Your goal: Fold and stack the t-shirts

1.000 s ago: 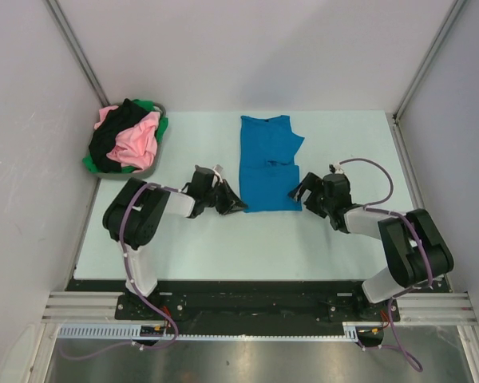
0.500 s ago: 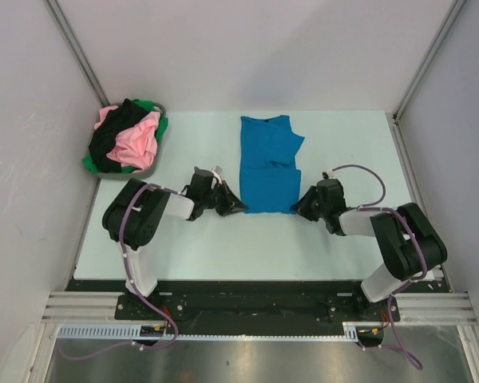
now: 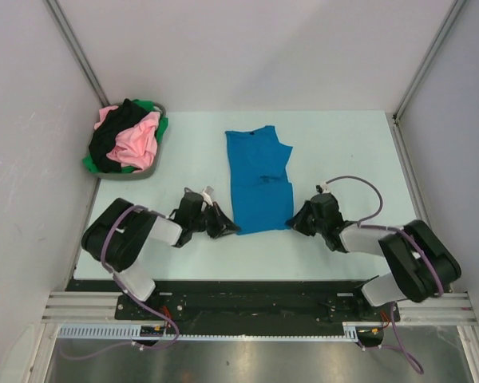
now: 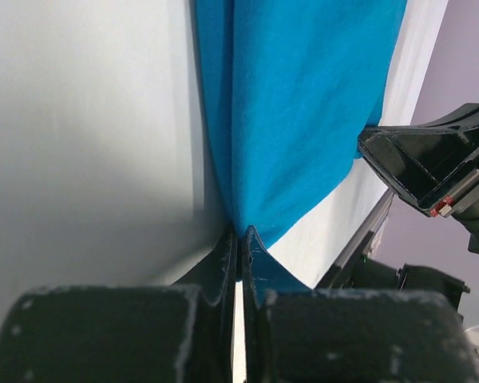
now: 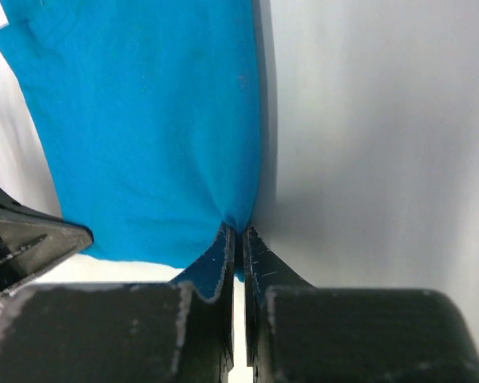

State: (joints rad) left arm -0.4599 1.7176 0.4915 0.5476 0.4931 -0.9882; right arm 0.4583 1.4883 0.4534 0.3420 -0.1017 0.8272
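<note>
The blue t-shirt (image 3: 259, 179) lies flat in the middle of the pale surface (image 3: 343, 152). It looks like a long strip, a bit tilted, with its neck end far from the arms. The left hand (image 3: 230, 229) is pinched tight on the near left corner of the shirt. The right hand (image 3: 294, 223) is pinched tight on the near right corner. Well apart, at the far left, a round grey basket (image 3: 128, 173) holds a pink t-shirt (image 3: 136, 142), a black t-shirt (image 3: 116, 132) and a green t-shirt (image 3: 148, 104) in a heap.
</note>
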